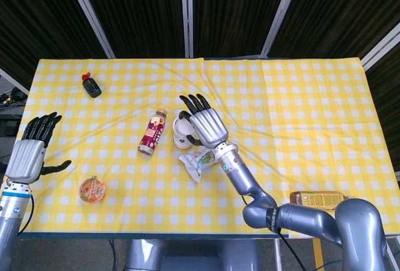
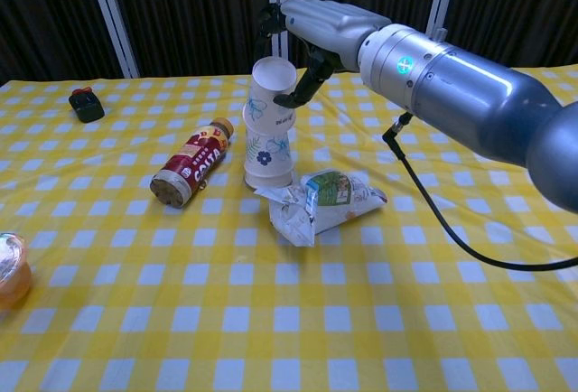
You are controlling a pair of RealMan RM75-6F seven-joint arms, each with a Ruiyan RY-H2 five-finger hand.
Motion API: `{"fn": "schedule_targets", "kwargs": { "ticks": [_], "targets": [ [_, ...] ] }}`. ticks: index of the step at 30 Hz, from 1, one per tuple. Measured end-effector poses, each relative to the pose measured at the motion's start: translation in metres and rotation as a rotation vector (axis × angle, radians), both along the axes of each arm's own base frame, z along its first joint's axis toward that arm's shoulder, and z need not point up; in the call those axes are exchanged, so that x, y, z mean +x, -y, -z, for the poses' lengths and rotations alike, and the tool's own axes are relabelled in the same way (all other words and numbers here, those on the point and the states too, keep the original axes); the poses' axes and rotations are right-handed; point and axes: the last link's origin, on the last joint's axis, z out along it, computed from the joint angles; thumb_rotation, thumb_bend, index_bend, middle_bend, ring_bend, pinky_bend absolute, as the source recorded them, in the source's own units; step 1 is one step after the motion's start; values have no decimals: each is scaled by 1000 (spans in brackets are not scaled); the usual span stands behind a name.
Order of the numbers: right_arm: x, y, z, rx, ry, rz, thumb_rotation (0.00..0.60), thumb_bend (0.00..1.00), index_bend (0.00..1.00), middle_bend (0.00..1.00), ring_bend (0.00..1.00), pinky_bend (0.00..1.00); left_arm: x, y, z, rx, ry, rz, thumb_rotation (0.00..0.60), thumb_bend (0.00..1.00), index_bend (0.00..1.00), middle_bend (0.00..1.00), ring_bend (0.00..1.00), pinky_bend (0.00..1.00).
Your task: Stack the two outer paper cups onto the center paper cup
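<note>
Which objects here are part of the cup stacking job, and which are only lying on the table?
Part of the job:
- held paper cup, gripped by the right hand
- center paper cup under it

Only lying about:
- Costa coffee bottle
- crumpled snack bag
- tea bottle
- jelly cup
- small black bottle
- left hand, holding nothing
</note>
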Motion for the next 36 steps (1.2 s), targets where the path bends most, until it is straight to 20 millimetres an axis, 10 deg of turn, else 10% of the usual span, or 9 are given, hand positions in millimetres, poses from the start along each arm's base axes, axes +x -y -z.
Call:
{"fn": "schedule_targets", "kwargs": {
  "ticks": [18, 36],
  "targets": [
    [-30, -11, -18, -46, -49, 26, 600, 141, 148, 0, 0, 0, -1, 0, 1, 2, -9, 0, 600, 59, 0, 0, 0, 0],
    [-213, -92, -89, -199, -108, 247, 600, 141, 53, 0, 0, 0, -8, 13, 15, -12, -81, -6, 600, 45, 0, 0, 0, 0]
  ]
}}
